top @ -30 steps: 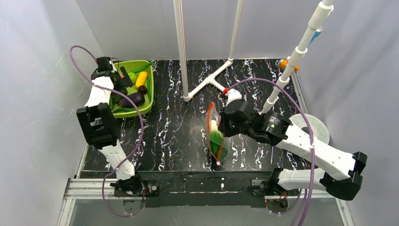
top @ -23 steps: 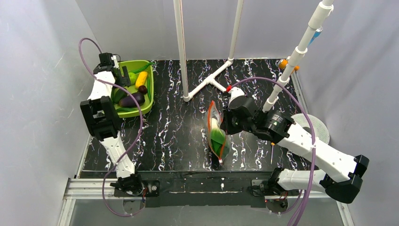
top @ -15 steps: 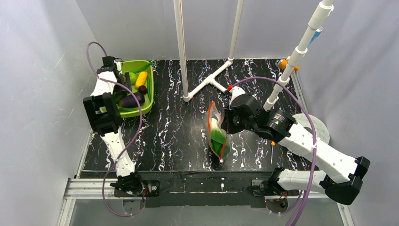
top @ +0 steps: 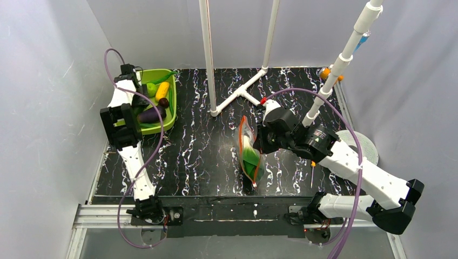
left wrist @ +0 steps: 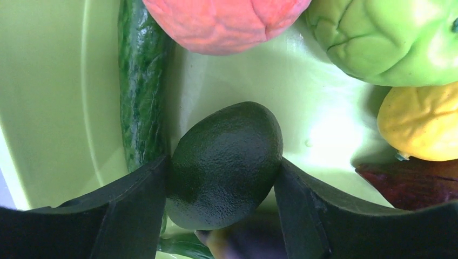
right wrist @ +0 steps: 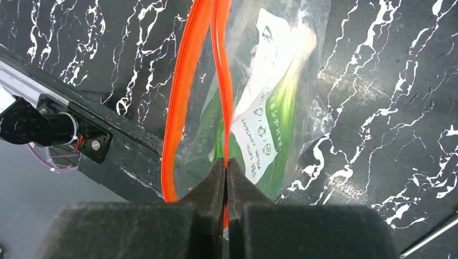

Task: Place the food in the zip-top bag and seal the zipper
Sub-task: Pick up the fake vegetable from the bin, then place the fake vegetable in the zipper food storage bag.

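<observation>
Having advanced into the green bin (left wrist: 54, 81) since a second earlier, the left end effector (left wrist: 222, 178) gripped the dark green fruit (left wrist: 227, 145) between its fingers (left wrist: 135, 205), contact shown only by the left wrist view, while the right end effector (right wrist: 226, 167) stayed clenched on the zipper (right wrist: 186, 81) of the zip-top bag (right wrist: 281, 81) directly ahead.

Glossy plastic bin (left wrist: 54, 108), pebbled dark fruit (left wrist: 224, 164) (matt), crinkly clear bag (right wrist: 302, 70).

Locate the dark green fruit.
Left wrist view: the dark green fruit lies in the green bin, lower centre, between the left pincer's fingers, beside the green pod.
</observation>
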`<state>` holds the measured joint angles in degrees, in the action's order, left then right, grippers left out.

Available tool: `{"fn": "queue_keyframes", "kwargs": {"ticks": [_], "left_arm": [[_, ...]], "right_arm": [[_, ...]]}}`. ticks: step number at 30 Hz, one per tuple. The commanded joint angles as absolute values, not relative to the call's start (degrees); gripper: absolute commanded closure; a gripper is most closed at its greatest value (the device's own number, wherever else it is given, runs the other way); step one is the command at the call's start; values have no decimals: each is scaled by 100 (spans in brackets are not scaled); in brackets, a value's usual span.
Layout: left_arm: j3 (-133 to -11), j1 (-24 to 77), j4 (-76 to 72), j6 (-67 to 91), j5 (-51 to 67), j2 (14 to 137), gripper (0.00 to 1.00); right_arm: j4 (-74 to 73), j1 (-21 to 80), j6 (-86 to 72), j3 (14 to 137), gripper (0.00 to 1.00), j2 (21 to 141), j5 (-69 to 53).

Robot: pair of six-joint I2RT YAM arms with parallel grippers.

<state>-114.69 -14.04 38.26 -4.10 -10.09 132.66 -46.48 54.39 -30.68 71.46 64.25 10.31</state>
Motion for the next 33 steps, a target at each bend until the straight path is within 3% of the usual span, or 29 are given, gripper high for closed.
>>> {"fn": "queue_keyframes", "kwargs": {"ticks": [1, 4, 8, 17, 25, 29, 33], "left_arm": [[-11763, -1392, 4185, -435, -1003, 13272, 58], [-11744, -1394, 4270, -359, -962, 13142, 72], [-11449, -1389, 4247, -143, -939, 12690, 82], [-10383, -1194, 4377, 669, -154, 10707, 83], [-8626, -875, 4058, 1789, 2609, 8575, 83], [-7334, -307, 3563, 2613, 3899, 7445, 82], [-6080, 839, 2553, 3901, 4370, 6355, 83]], "right_arm": [[-4580, 5414, -3088, 7382, 99, 6475, 966], [-4586, 5414, -3113, 7432, 99, 6520, 927], [-4521, 5414, -3146, 7413, 99, 6555, 882], [-4498, 5394, -3156, 7427, 99, 6730, 1028], [-4358, 5370, -3189, 7438, 99, 6761, 1024], [-4248, 5373, -3245, 7412, 99, 6719, 973], [-4196, 5370, -3320, 7330, 99, 6683, 918]]}}
